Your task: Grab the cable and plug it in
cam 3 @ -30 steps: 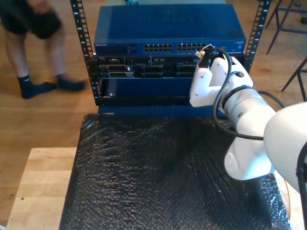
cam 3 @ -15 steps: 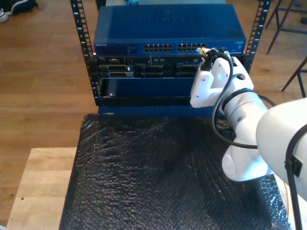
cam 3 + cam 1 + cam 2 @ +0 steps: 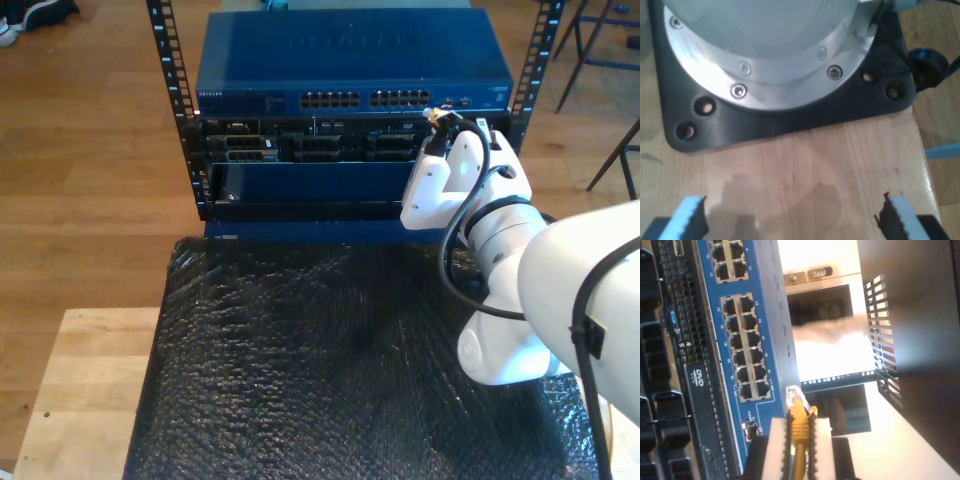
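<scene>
The yellow cable [image 3: 799, 422] ends in a small clear plug [image 3: 794, 397]. My second gripper [image 3: 800, 427] is shut on the cable just behind that plug, which points at the blue switch [image 3: 735, 340] and stands just off the end of its port rows, not inserted. In the exterior view my second gripper [image 3: 440, 125] holds the cable [image 3: 436, 116] up at the switch [image 3: 350, 60], near the right end of its front. My first gripper [image 3: 795, 220] stands open with nothing between its blue-padded fingers [image 3: 690, 222], above a wooden top and a black arm base plate [image 3: 790, 120].
The switch sits in a black rack [image 3: 170, 90] above other dark units [image 3: 300, 150]. Black bubble wrap [image 3: 300, 370] covers the table in front, and bare wood [image 3: 90, 390] shows at the exterior view's left. A thick black arm cable [image 3: 462, 215] loops beside the white arm.
My second gripper has shifted the plug slightly right and down in the exterior view, near the switch's right end. The person seen a second ago has walked out of the picture.
</scene>
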